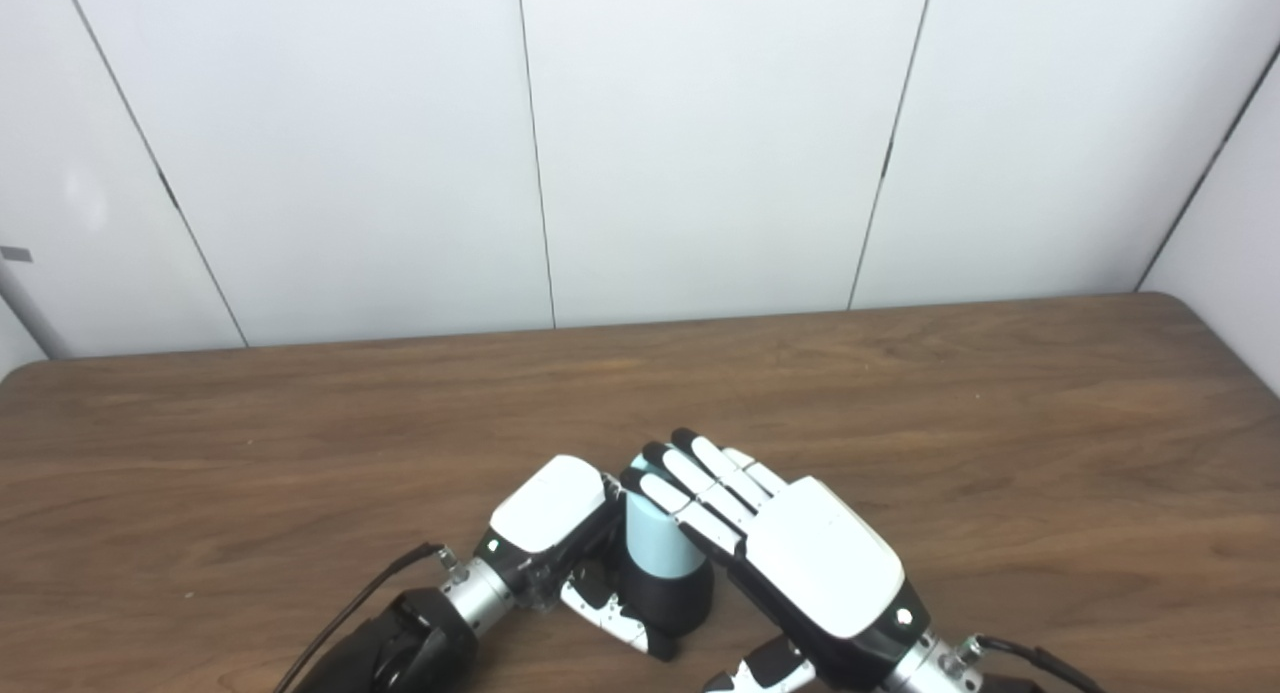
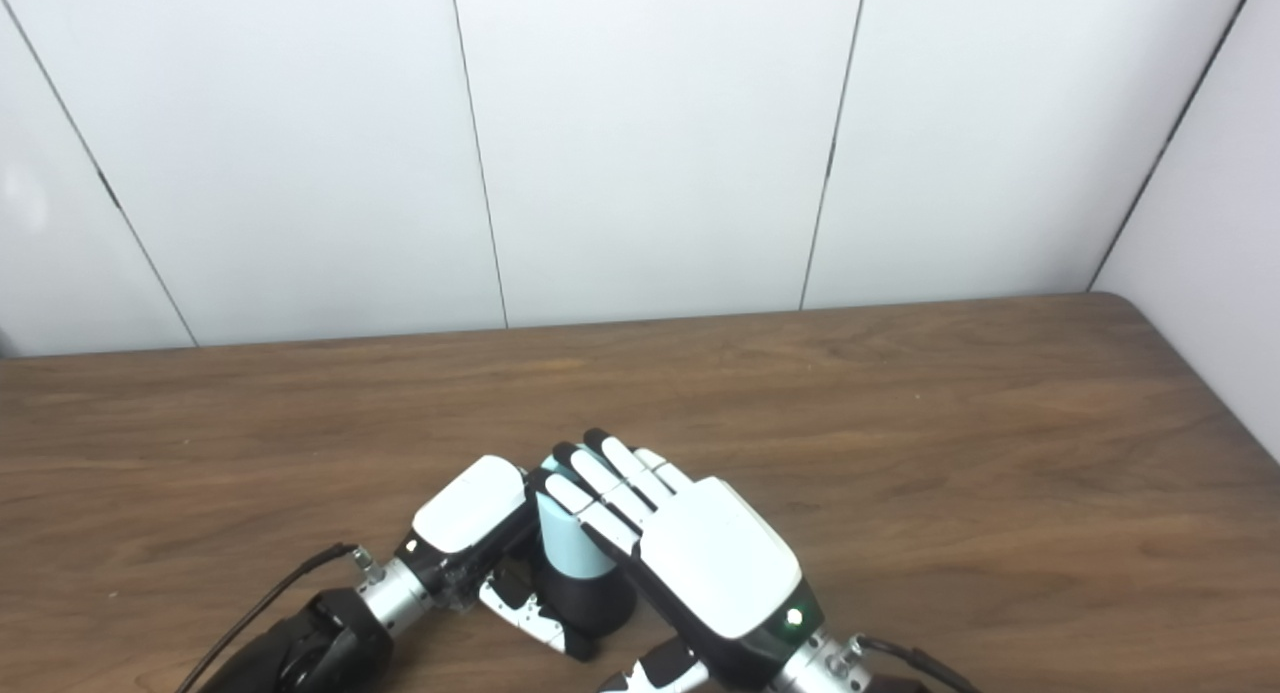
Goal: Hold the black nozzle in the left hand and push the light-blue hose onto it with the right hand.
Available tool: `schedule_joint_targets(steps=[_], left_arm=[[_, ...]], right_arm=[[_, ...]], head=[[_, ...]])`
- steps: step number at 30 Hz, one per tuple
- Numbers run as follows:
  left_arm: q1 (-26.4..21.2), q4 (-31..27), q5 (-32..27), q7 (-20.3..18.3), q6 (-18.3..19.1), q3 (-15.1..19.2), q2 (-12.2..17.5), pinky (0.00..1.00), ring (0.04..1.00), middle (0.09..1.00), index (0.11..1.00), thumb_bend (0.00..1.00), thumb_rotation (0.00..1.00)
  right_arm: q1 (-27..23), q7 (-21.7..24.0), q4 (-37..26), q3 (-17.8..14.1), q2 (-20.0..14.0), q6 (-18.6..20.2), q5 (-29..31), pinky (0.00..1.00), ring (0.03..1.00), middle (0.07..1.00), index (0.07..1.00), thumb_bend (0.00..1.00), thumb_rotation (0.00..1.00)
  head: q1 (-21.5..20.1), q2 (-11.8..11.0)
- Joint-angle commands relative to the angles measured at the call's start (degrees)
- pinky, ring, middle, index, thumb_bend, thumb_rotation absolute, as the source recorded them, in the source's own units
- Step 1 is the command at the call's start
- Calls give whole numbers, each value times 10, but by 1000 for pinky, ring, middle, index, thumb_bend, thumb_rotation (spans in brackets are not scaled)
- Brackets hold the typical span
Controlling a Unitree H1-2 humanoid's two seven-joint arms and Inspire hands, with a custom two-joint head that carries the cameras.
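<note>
Right hand (image 1: 800, 558) fingers seemingly press light-blue hose (image 1: 655, 543) atop black nozzle (image 1: 675, 598).

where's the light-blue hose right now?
In the left eye view the light-blue hose stands upright near the table's front edge, centre-left, seated in the black nozzle, between the left hand and the right hand's fingers.

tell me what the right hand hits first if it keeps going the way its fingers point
The right hand points up-left, and its fingers already lie over the light-blue hose. Just beyond is the left hand, though depth is unclear.
</note>
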Motion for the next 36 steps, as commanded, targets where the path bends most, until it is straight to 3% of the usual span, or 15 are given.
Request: schedule_joint_targets(steps=[1,7,19,24,27,29,32,34,36], left_arm=[[70,59,-4,-3,6,-27,-1,75,125,200,482,520,42],[67,64,2,-3,7,-30,-1,96,147,225,481,519,44],[63,79,4,11,6,-42,1,91,140,215,483,519,43],[63,82,7,10,7,-37,0,83,128,197,483,520,42],[62,86,6,11,7,-32,1,81,126,196,483,520,42],[62,88,7,11,8,-29,0,81,126,200,483,520,41],[62,88,10,7,9,-26,0,85,134,216,484,520,41],[62,88,10,6,9,-23,0,92,142,228,484,520,41],[62,90,11,11,8,-22,0,89,138,218,484,520,41]], right_arm=[[0,-16,5,-2,6,-18,17,909,944,942,896,850,755],[-30,-45,-6,-14,36,-13,0,993,984,972,934,831,801],[-58,-67,-17,-45,60,-12,-17,1000,1000,1000,982,806,839],[-52,-103,-10,-57,62,-28,0,1000,988,981,959,791,808],[-49,-149,2,-68,66,-43,13,981,954,946,920,802,786],[-45,-181,16,-80,75,-51,47,940,939,938,902,802,785],[-33,-229,50,-105,97,-66,127,780,880,908,876,788,757],[-28,-254,85,-127,106,-82,192,710,837,874,852,622,700],[-20,-257,115,-154,120,-74,271,668,788,828,786,452,524]], head=[[-1,-1],[-2,-4],[-4,-5],[-4,-5],[-4,-5],[-3,-6],[-2,-6],[-2,-6],[-1,-6]])
